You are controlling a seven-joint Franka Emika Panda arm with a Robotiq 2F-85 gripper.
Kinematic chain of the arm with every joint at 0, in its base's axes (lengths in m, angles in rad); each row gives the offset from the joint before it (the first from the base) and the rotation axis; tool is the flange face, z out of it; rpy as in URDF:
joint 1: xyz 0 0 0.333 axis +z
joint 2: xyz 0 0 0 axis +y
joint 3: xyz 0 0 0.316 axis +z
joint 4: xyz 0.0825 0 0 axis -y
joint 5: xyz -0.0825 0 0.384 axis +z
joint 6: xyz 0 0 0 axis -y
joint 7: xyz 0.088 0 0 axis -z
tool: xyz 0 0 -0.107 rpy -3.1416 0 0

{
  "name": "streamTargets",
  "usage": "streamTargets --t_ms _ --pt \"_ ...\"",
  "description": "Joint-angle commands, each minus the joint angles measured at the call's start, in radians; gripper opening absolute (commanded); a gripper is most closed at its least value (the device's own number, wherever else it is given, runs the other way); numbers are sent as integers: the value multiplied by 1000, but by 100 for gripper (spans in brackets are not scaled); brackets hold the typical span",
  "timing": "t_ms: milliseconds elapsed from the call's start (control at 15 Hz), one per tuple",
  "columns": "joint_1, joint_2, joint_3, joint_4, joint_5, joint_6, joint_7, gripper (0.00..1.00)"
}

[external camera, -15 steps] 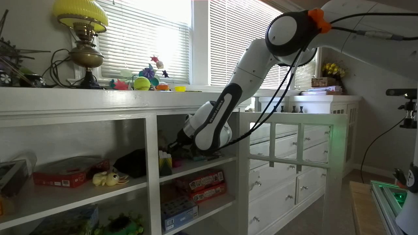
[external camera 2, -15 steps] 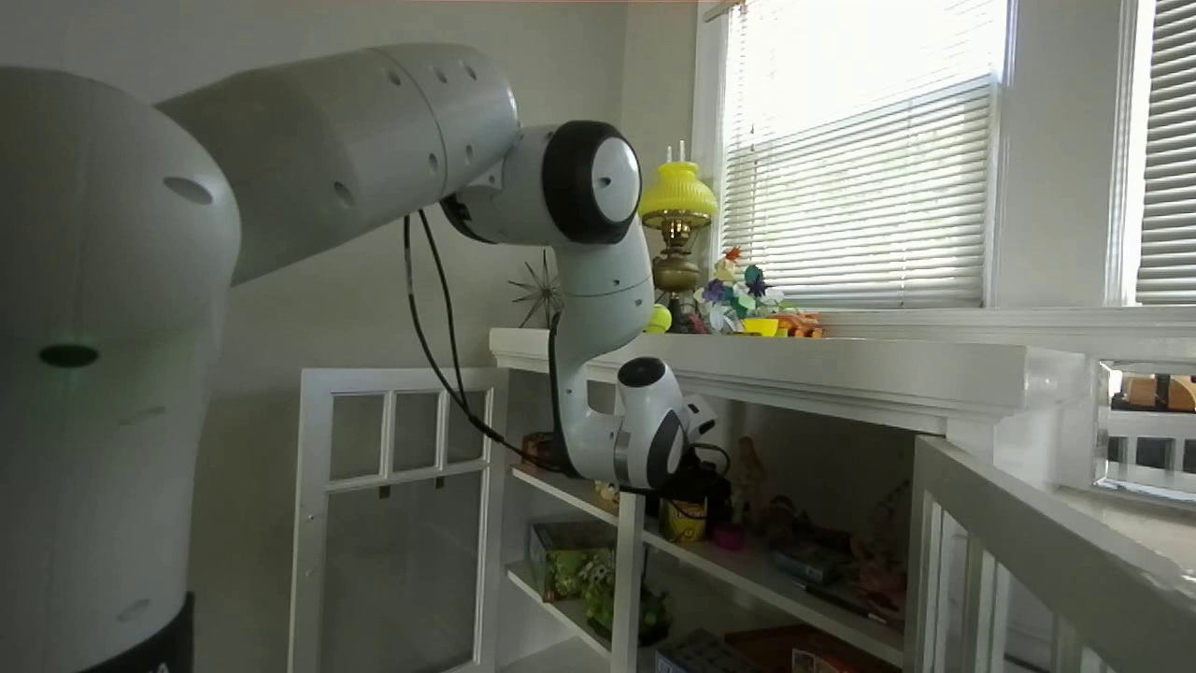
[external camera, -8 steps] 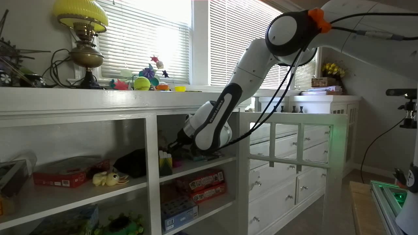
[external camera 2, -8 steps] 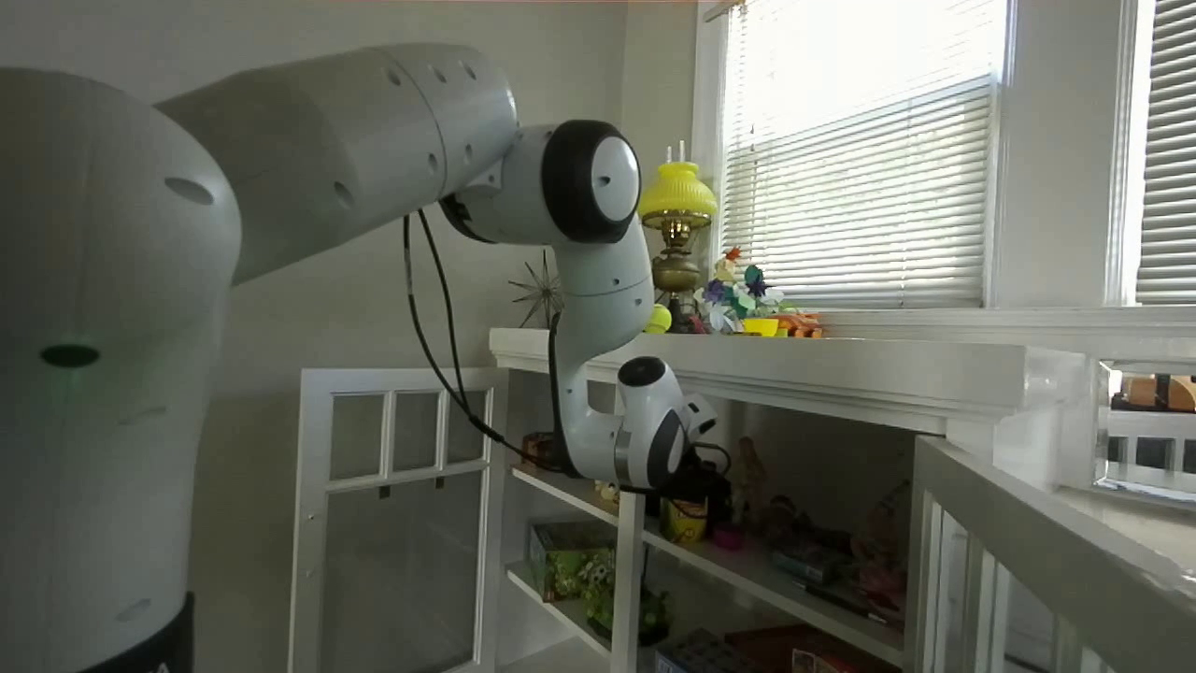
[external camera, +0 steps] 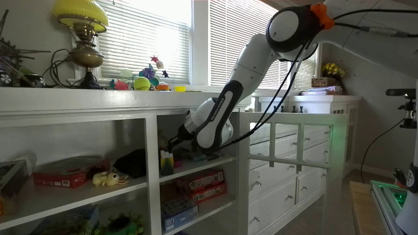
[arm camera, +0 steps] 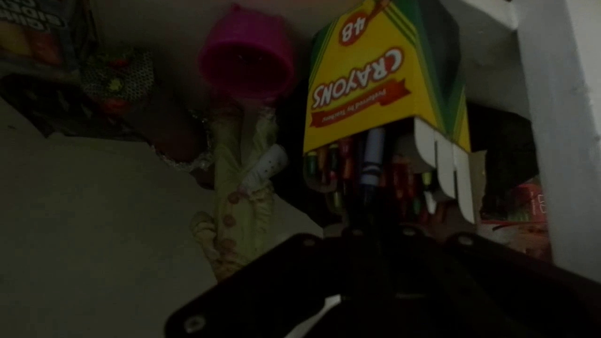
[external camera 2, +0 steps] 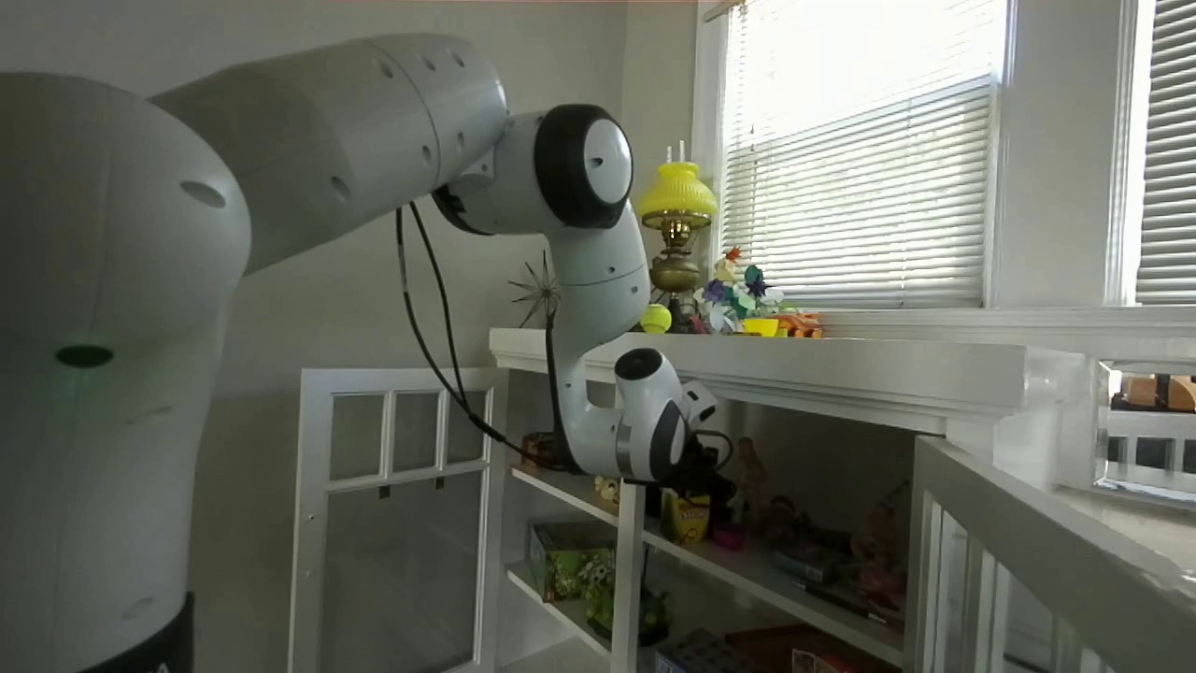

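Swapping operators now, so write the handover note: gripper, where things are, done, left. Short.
Gripper: shut, at the tip of a bluish crayon; wrist view too dark to confirm a grip.
Things: the crayon box is open, beside the divider at the upper shelf; a pink cup is next to it.
Done: gripper is at the box's mouth, crayon standing proud of the others.
Left: crayon not clear of the box, by the look of it. I'd check the grip before lifting.
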Motion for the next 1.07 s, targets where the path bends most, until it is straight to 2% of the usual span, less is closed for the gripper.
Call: streamTargets --t_ms 0,533,1000 --pt "38 -57 -34 -80 44 58 -32 2" --pt "126 -94 -109 -162 108 197 -76 2" --pt "180 -100 -141 -202 173 306 -138 2"
